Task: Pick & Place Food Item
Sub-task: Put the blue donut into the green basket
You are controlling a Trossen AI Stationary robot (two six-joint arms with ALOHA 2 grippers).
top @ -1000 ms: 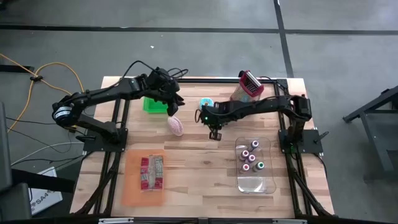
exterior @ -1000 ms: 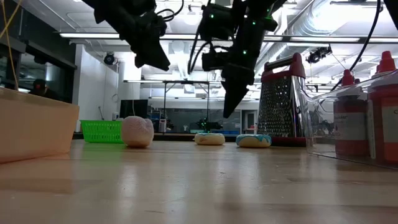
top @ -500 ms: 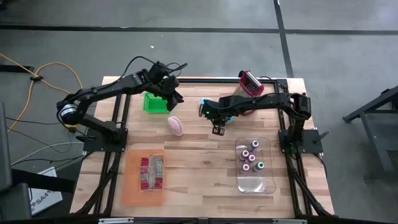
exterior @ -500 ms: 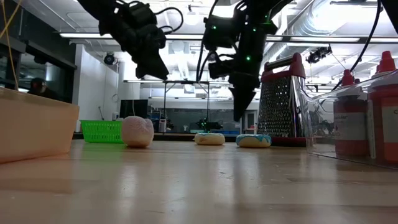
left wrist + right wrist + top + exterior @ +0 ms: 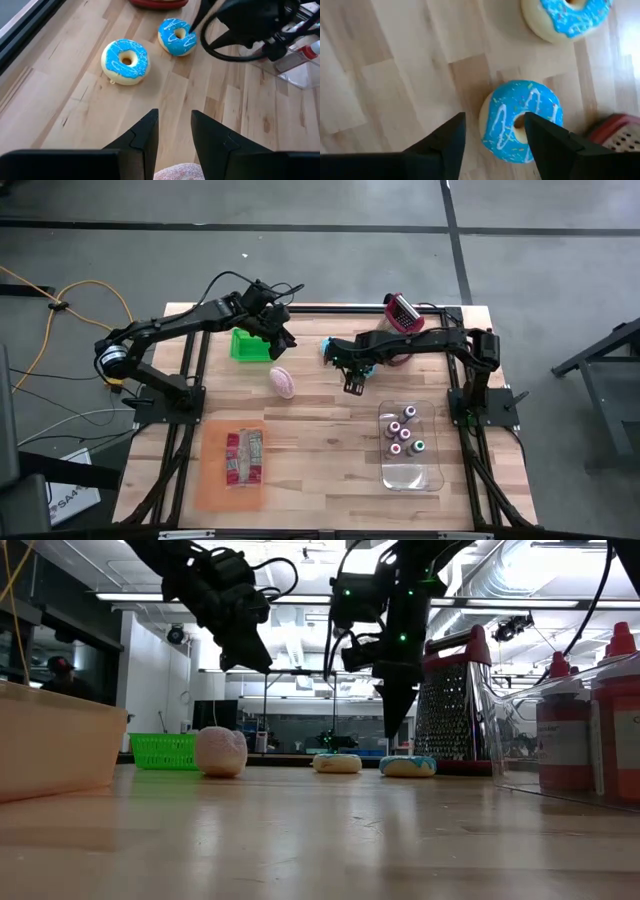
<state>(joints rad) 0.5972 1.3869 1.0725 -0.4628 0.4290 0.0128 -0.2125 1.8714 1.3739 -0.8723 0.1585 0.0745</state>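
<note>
— Blue-iced donut [image 5: 522, 121] on the surface [image 5: 395, 75], just under the right hand [image 5: 495, 137], fingers spread, empty.
— Looks light, soft, maybe slick icing; pinch across the ring's sides, gently.

grater [image 5: 402, 313] crowds donuts [image 5: 126, 61], bare wood [image 5: 320, 440] btwn trays

Two blue-iced ring doughnuts, one with sprinkles [image 5: 522, 121], one plainer [image 5: 567, 17], lie flat, just apart, on bare wood. Pink round bun [image 5: 283, 382] sits well apart
</note>
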